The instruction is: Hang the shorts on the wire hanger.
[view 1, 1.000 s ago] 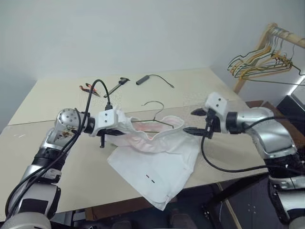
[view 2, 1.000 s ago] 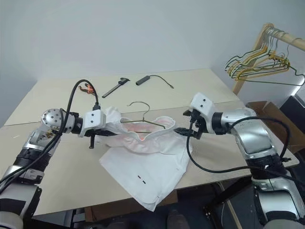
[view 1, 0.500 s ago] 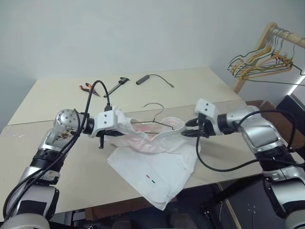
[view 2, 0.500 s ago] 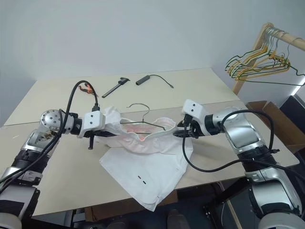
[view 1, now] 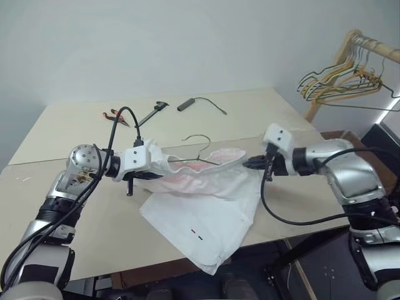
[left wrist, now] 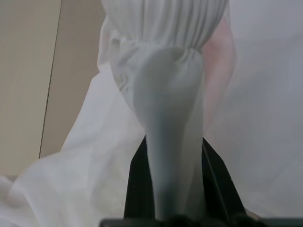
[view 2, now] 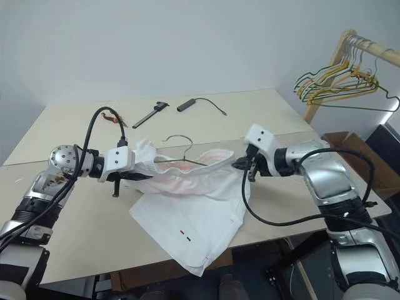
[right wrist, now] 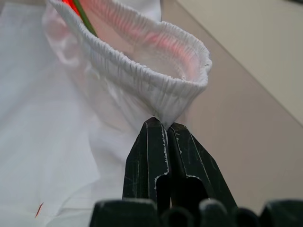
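The shorts hang stretched above the table, waistband clamped by the left gripper at 9 o'clock and the right gripper at 3 o'clock; the wire hanger sits inside the waistband.

The scene is evenly and softly lit, with only faint shadows cast under the shorts on the table. No glare is seen. The left wrist view is blurred at close range.
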`<move>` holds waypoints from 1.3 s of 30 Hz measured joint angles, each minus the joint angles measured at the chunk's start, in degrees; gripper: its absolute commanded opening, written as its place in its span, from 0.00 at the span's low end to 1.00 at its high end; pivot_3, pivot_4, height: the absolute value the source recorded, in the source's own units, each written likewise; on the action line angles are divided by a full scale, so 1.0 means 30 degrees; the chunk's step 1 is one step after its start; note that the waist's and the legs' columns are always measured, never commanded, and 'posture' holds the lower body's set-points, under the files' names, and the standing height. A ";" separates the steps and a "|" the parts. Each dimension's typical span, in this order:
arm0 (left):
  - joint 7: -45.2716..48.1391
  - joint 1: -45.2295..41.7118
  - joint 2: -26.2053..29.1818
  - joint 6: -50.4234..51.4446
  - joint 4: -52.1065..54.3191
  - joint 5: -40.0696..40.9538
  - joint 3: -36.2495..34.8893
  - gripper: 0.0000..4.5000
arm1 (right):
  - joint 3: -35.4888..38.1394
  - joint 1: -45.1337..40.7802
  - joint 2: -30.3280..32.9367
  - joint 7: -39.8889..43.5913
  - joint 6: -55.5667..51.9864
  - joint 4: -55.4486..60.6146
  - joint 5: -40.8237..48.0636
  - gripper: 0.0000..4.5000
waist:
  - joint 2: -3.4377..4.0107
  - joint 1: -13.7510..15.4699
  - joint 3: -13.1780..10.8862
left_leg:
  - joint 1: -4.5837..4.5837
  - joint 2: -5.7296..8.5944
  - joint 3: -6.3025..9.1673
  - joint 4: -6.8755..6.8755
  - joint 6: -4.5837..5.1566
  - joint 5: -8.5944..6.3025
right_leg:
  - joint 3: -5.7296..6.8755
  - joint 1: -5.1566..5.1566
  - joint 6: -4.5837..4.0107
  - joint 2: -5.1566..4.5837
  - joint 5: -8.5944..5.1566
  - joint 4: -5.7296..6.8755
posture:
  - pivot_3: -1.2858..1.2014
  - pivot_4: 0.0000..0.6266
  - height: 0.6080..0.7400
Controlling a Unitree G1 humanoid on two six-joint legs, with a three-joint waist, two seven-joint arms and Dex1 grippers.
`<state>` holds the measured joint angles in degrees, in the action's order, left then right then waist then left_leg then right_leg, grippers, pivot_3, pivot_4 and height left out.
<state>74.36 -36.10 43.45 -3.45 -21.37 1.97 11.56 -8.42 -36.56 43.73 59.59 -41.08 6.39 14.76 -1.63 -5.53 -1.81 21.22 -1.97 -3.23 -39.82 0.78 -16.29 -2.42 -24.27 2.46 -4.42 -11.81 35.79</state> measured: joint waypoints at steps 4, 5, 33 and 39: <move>-0.1068 -0.0447 -0.0304 0.1124 -0.0739 -0.0829 0.0161 0.00 | 0.1550 0.1955 0.1048 0.0302 -0.0256 0.3014 0.1395 0.01 | -0.0003 0.0181 0.0001 | 0.0014 0.0002 0.0017 -0.0006 0.0002 -0.0001 | 0.0020 0.0010 0.0006 -0.0003 -0.0004 -0.0012 | 0.47 0.00 1.00; -0.1341 -0.0544 -0.0404 0.1394 -0.0851 -0.0929 0.0163 0.00 | 0.1587 0.2388 0.1235 0.0479 -0.0261 0.3563 0.1612 0.01 | -0.0003 0.0172 0.0001 | 0.0012 0.0003 0.0010 -0.0008 0.0002 -0.0002 | 0.0014 0.0010 0.0007 -0.0004 -0.0003 -0.0011 | 0.47 0.00 1.00; 0.1269 -0.1068 -0.0050 0.1527 -0.0590 0.0826 -0.0377 0.00 | 0.0122 0.0172 0.2239 0.2345 0.2194 0.1380 0.1269 0.69 | -0.0003 -0.0042 -0.0001 | -0.0020 0.0001 -0.0017 -0.0008 0.0007 -0.0006 | -0.0017 0.0009 0.0005 0.0002 -0.0005 0.0004 | 0.49 0.00 1.00; 0.1314 -0.1077 -0.0195 0.1518 -0.0507 0.0847 -0.0363 0.00 | -0.3342 -0.2258 0.0884 0.3377 0.4706 -0.2440 -0.1679 0.69 | 0.0000 -0.0024 -0.0002 | 0.0014 0.0003 -0.0016 -0.0010 0.0009 -0.0007 | -0.0014 -0.0013 0.0007 0.0000 -0.0006 -0.0008 | 0.49 0.00 1.00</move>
<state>78.31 -39.33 42.86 1.10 -22.89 4.52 10.47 -18.44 -43.34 46.38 69.72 -26.97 -0.93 9.72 -1.63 -5.60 -1.81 21.26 -1.97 -3.28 -39.85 0.81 -16.31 -2.46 -24.31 2.48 -4.42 -11.83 35.76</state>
